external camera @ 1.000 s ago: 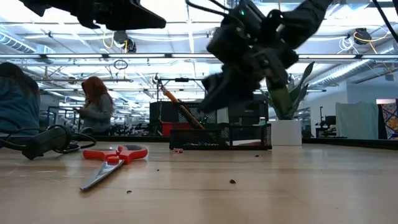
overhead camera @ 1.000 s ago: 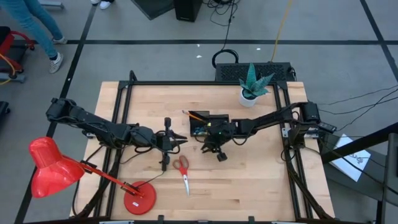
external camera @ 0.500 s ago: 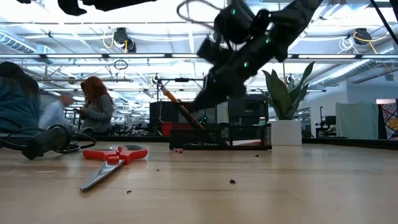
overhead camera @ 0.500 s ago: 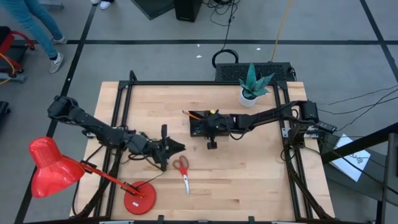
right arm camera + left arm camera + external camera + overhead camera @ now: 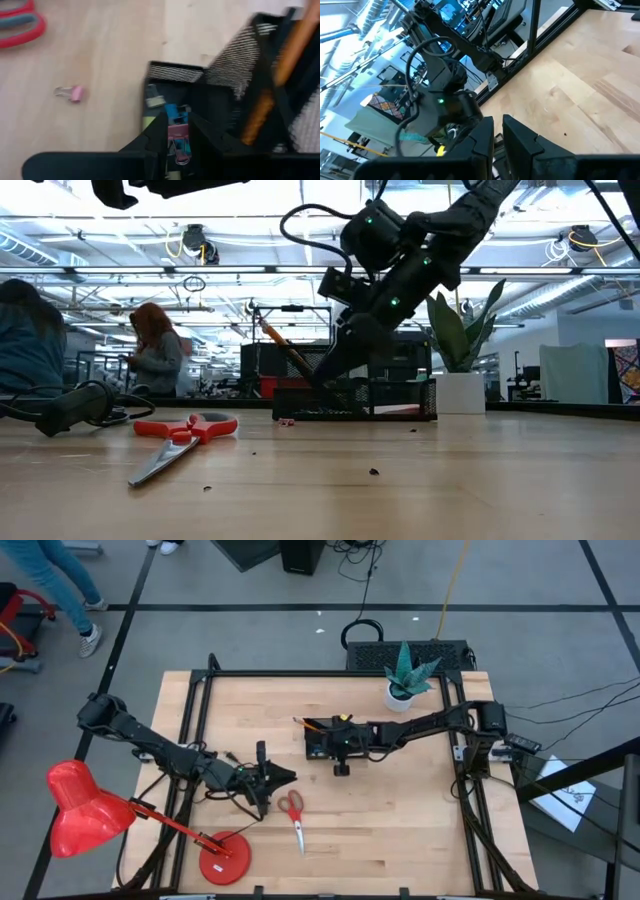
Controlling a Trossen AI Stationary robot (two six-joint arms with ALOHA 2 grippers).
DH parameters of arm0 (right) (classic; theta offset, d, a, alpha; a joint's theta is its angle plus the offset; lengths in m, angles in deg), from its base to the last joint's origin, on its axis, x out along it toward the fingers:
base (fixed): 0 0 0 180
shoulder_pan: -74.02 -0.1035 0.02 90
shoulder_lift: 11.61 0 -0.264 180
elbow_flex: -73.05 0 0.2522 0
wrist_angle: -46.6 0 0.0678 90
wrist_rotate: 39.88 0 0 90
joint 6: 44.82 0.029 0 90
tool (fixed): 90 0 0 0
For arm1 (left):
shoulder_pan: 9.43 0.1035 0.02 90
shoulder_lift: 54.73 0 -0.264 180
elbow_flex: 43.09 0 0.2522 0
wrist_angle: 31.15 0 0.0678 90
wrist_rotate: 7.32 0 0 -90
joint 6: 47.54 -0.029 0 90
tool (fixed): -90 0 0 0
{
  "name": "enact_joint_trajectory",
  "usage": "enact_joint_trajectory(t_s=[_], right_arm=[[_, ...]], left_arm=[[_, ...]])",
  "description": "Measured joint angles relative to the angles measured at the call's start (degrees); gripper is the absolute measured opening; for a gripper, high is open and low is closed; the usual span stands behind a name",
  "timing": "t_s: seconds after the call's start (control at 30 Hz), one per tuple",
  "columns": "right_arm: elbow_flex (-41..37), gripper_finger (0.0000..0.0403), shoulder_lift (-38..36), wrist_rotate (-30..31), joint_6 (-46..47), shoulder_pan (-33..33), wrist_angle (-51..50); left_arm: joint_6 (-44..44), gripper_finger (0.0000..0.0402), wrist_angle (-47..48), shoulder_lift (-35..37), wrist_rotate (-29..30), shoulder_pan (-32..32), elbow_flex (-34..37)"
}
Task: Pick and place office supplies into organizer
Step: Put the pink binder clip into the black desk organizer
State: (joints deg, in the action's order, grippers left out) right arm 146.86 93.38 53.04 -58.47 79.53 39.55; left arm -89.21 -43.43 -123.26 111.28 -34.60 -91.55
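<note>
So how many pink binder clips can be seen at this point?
2. One pink binder clip lies loose on the table beside the organizer; the other pink clip sits between the right pincer fingers, over the low compartment. Others may be hidden inside.

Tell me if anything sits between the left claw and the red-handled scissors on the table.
Nothing visible does. The left claw hangs well above the red-handled scissors, which lie flat on bare light wooden tabletop. The black mesh organizer and the right claw are off to the side.
</note>
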Motion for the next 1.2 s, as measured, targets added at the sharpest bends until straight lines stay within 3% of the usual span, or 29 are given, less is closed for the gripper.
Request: enact_joint_trajectory(t_s=[0.33,0.47,0.87,1.03,1.2], right_arm=[[-0.17,0.0059,-0.02,-0.24,0.30,0.06,-0.99],[-0.44,0.0067,-0.02,-3.37,1.81,0.19,-0.98],[-0.48,0.0177,-0.10,-1.72,2.63,0.16,1.18],[0.59,0.0181,-3.68,2.56,-1.10,-3.07,3.07],[0.81,0.0166,-10.61,4.85,-0.91,-7.51,0.11]], left_arm=[[0.99,0.0049,0.03,-0.01,0.00,0.00,0.00],[1.31,0.0049,0.04,0.00,0.00,0.00,0.00],[1.84,0.0049,0.09,-0.01,0.00,0.00,0.00],[2.54,0.0049,1.00,0.00,0.00,0.00,0.00],[9.68,0.0049,3.44,0.00,0.00,0.00,0.00]])
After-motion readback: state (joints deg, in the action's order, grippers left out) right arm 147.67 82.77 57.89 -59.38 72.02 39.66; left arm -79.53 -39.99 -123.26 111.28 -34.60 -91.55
